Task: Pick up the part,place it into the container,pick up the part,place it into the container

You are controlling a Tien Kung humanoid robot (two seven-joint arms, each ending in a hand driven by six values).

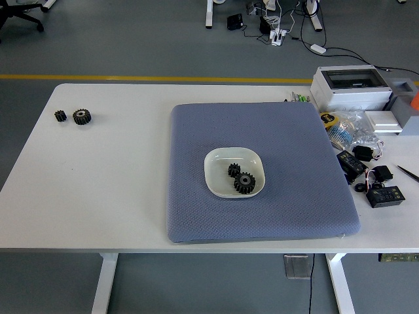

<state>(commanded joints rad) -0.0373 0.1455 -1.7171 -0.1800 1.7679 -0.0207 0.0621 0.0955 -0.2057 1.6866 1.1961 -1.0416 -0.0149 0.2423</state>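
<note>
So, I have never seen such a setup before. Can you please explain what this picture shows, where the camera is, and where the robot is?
The picture comes from a camera high on the robot's own side, looking forward and down over a white table. The robot has two arms with five-fingered hands, but neither hand is in view at this moment, so nothing is being held.

On the table lies a blue-grey mat. On the mat sits a white dish, the container, and inside it are two black gears: a smaller one and a larger one. Two more black gears rest on the bare table at the far left. At the right edge there is a white box and assorted small electronics and cables.
</note>
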